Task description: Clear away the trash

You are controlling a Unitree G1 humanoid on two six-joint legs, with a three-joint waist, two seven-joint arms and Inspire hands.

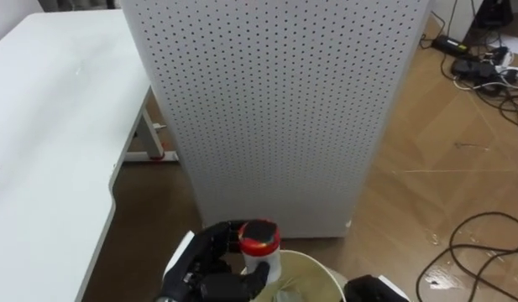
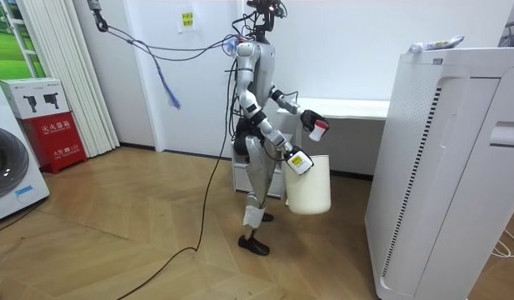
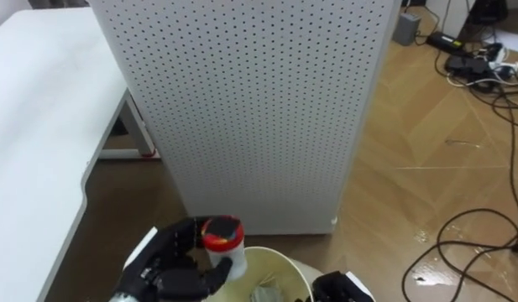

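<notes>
In the room view the robot stands facing a tall white cabinet point(image 2: 444, 167). A bin point(image 2: 309, 187) hangs at its right hand point(image 2: 295, 158), and I cannot tell how that hand grips. The eye views look down on the left hand point(image 1: 204, 268), its fingers curled round a red-capped bottle point(image 1: 260, 245) held upright just above the bin's left rim.

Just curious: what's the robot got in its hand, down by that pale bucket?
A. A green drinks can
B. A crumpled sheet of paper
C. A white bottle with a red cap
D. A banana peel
C: the left hand is curled round a white bottle with a red cap, close by the rim of the pale bucket.
</notes>
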